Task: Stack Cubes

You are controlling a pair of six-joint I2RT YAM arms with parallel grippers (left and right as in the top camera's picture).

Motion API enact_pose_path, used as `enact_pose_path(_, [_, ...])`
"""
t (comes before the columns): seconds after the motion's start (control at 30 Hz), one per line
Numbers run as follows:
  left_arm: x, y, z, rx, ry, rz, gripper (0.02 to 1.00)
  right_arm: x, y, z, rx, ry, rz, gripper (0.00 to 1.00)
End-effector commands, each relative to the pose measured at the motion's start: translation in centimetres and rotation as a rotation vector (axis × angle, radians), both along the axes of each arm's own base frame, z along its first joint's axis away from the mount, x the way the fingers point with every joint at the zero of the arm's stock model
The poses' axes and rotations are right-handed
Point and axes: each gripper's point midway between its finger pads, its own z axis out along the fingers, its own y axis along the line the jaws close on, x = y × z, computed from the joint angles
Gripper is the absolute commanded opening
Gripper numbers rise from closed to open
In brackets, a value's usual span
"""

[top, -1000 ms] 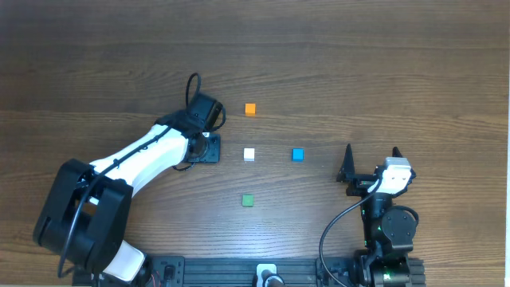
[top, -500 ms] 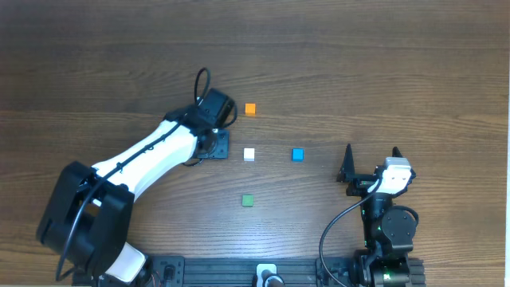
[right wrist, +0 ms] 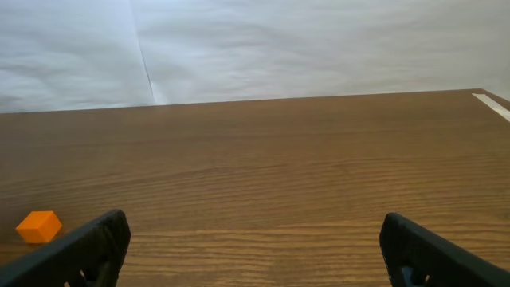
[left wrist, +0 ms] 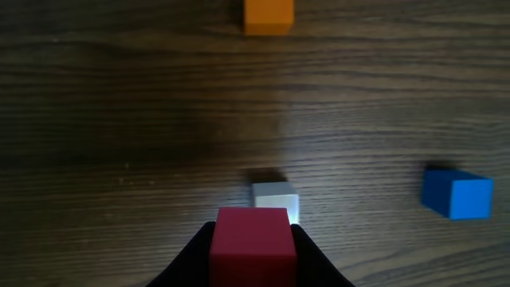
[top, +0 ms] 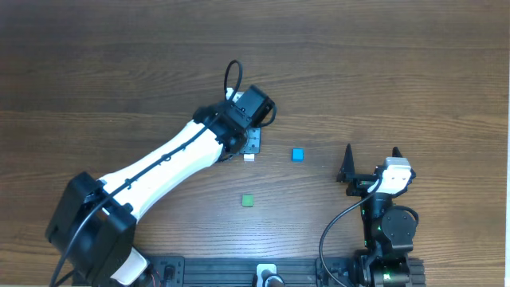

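My left gripper (left wrist: 252, 253) is shut on a red cube (left wrist: 252, 239) and hangs over the middle of the table (top: 382, 72). Just beyond the red cube lies a white cube (left wrist: 275, 196), a sliver of which peeks out beside the left gripper (top: 249, 143) in the top view as the white cube (top: 249, 158). An orange cube (left wrist: 268, 14) lies farther off, and a blue cube (left wrist: 456, 194) sits to the white one's right. A green cube (top: 248, 201) rests nearer the bases. My right gripper (top: 371, 162) stands open and empty at the right, close to its base.
The blue cube (top: 297, 154) lies between the two grippers. The orange cube (right wrist: 38, 226) appears at the far left of the right wrist view, across bare wood with a white wall behind.
The left arm has swung right and farther out with the red cube, from beside the white cube to above it, now covering the orange cube in the top view. The right arm has not moved.
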Motion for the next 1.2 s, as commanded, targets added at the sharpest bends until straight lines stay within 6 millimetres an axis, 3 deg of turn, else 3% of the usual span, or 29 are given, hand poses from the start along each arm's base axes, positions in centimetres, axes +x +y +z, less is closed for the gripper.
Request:
enact_pose_path(0.03, [-0.4, -1.0, -1.2, 0.015, 0.016, 0.02, 0.106, 0.0, 0.0, -0.2, -0.001, 0.001, 0.004, 0.991])
enact_pose_path(0.43, [-0.6, -1.8, -3.2, 0.033, 0.041, 0.018, 0.11, 0.0, 0.0, -0.2, -0.001, 0.001, 0.004, 0.991])
enact_pose_path(1.2, [-0.7, -1.9, -4.4, 0.035, 0.063, 0.041, 0.115, 0.0, 0.0, -0.2, -0.001, 0.001, 0.004, 0.991])
